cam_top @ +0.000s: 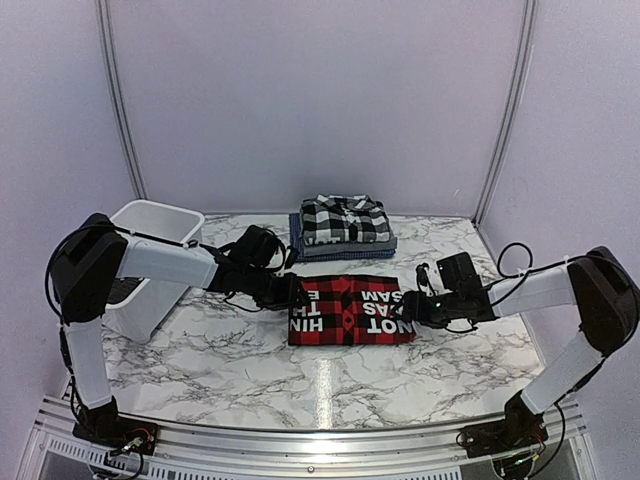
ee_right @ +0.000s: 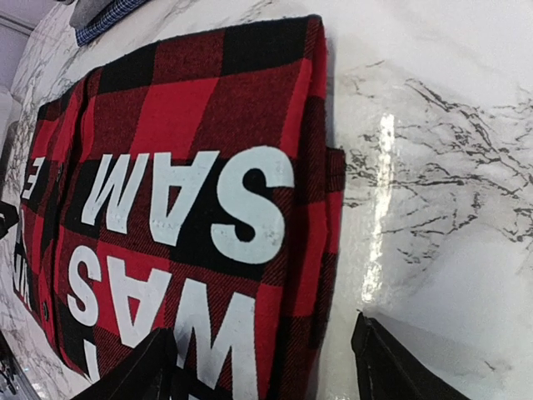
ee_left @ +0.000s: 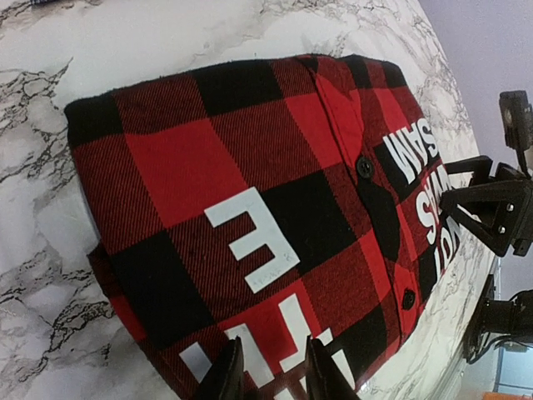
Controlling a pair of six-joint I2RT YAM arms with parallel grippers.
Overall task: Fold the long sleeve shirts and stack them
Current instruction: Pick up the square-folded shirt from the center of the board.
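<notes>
Now | red check shirt [cam_top: 350,310]: 1 | stacked shirts [cam_top: 343,224]: 3 | left end effector [ee_left: 273,371]: unclear | right end effector [ee_right: 262,354]: apart

open tabletop [cam_top: 330,385] in front, tub [cam_top: 147,300] at left, shirt stack [cam_top: 343,228] behind

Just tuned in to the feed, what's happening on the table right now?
Both arms are at the folded red-and-black shirt in the middle of the marble table. The left gripper is at its left end, jaws narrow; whether it pinches cloth is unclear. The right gripper is open, straddling the right edge. Behind, a black-and-white plaid shirt tops a folded stack, so this one is not yet stacked.
</notes>
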